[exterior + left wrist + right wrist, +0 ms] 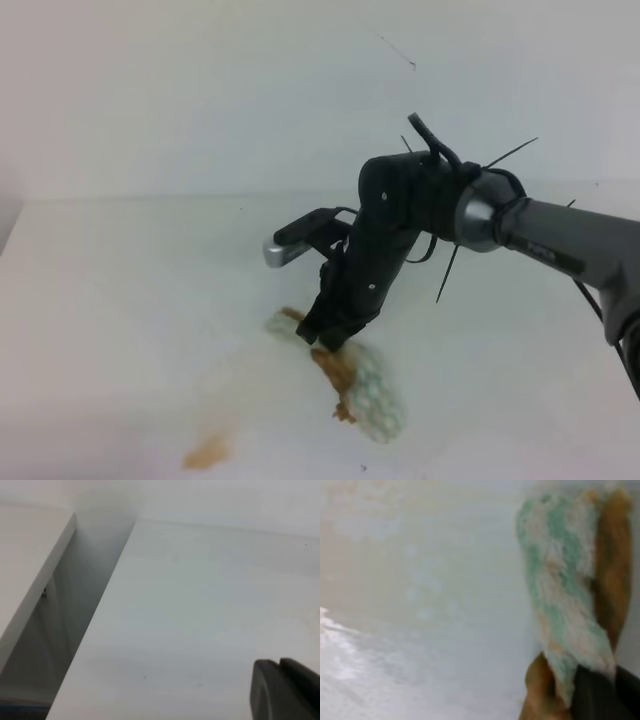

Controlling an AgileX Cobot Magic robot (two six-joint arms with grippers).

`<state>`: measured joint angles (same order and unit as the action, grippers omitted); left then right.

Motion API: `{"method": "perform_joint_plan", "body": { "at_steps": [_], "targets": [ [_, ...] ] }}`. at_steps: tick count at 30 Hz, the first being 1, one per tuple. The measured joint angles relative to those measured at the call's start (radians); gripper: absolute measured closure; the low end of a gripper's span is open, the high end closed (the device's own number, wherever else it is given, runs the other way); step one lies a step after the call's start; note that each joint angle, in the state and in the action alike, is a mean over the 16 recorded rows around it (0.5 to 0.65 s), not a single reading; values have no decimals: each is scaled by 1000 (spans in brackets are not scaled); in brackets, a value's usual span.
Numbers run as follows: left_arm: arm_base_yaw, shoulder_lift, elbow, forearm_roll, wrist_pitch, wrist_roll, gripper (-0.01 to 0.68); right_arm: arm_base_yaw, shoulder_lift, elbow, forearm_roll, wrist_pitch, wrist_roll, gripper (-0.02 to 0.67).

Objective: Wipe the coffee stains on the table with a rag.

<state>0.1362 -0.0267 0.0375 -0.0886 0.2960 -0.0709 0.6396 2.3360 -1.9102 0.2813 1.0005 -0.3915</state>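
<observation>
The right gripper [325, 335] is clamped on the rag [365, 390], its fingers together on the cloth's bunched middle so the rest spreads on the table [120, 300] on both sides, giving a broad wiping face. The rag, white with pale green waves and brown soaked patches, lies near the middle of the front edge. The coffee stains [207, 453] remain as an orange-brown blotch by the front edge, left of the rag and apart from it, with a faint tan haze between. The left gripper [285, 690] shows only as a dark corner in its wrist view; whether its fingers are apart cannot be told.
</observation>
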Motion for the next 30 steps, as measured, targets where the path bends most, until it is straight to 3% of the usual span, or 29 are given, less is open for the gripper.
{"method": "perform_joint_plan", "body": {
  "at_steps": [7, 18, 24, 30],
  "targets": [
    [0, 0, 0, 0, 0, 0, 672, 26, -17, -1, 70, 7, -40, 647],
    [0, 0, 0, 0, 0, 0, 672, 192, -19, -8, 212, -4, -106, 647],
    [0, 0, 0, 1, 0, 0, 672, 239, -5, -11, 172, -50, -86, 647],
    [0, 0, 0, 1, 0, 0, 672, 213, 6, -11, 70, -83, -39, 647]
  ]
}}
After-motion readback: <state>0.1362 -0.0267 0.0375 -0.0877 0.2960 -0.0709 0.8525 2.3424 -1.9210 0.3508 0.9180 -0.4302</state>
